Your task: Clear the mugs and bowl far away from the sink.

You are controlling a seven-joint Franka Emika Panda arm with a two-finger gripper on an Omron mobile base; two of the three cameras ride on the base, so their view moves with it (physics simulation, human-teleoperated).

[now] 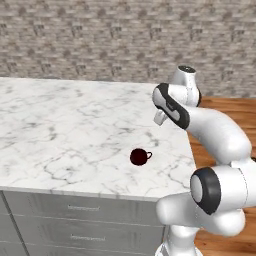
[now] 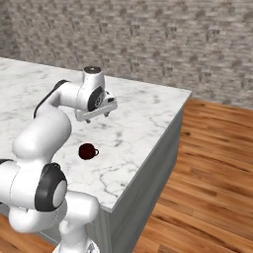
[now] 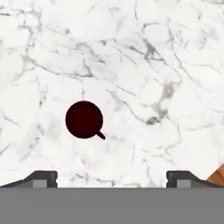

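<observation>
With your gripper (image 3: 111, 178) hanging empty, jaws spread wide, above the marble counter (image 1: 60, 125), the dark maroon mug (image 3: 84, 119) stands upright left of centre in the hand view; centre over it before you descend.

The marble counter (image 1: 60, 125) runs off the left edge; the arm's elbow leaves the gripper (image 1: 160, 118) in view there.
</observation>
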